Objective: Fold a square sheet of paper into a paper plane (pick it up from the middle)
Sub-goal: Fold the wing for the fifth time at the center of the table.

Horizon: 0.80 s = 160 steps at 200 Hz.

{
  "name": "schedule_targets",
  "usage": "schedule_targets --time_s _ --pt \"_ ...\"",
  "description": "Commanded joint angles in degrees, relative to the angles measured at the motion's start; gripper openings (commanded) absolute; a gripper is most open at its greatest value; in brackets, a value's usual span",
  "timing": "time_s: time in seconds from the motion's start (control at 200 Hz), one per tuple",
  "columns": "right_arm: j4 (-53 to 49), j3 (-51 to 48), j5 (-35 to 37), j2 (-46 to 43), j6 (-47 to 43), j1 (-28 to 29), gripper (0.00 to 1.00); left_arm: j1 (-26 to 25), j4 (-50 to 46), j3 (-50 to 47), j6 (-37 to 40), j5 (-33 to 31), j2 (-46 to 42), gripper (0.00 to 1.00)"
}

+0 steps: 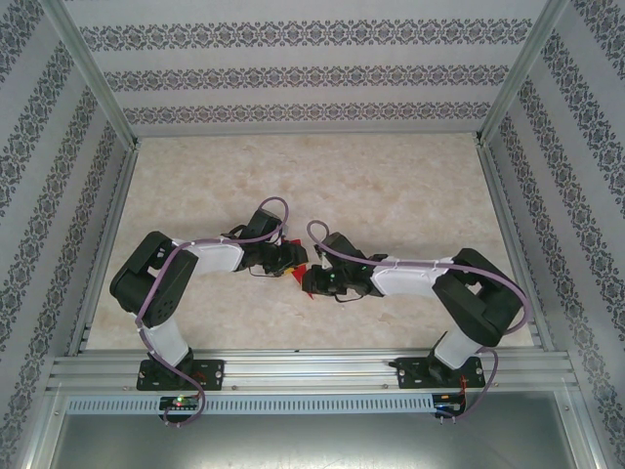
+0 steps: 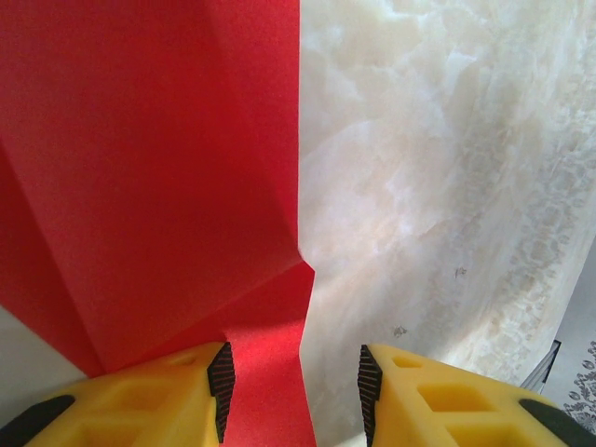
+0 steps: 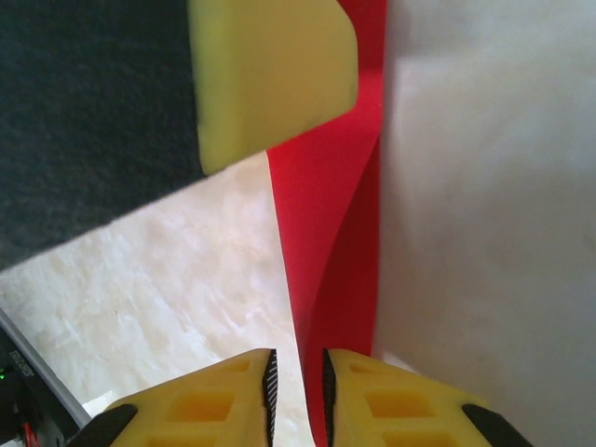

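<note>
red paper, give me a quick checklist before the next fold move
1. square sheet of paper creased: ok, fold lines show in the left wrist view.
2. left gripper astride the paper's edge: ok.
3. left gripper clamped on it: not ok, jaws stand apart with a gap beside the paper.
4. right gripper holding the paper: cannot tell, jaws nearly shut, and the red strip runs down to them.
5. paper lifted off the table: cannot tell.
</note>
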Motion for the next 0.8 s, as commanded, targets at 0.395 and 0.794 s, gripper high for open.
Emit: schedule_targets --time_s 0.395,0.794 --pt "8.6 -6.3 -4.3 2.9 6.3 -2.4 0.03 -0.1 -4.5 0.0 1.3 -1.9 2.0 0.44" --pt "12.4 -9.4 -7.1 4.2 10.2 -4.2 0.12 -0.2 -4.9 0.2 1.5 -2.1 2.2 0.43"
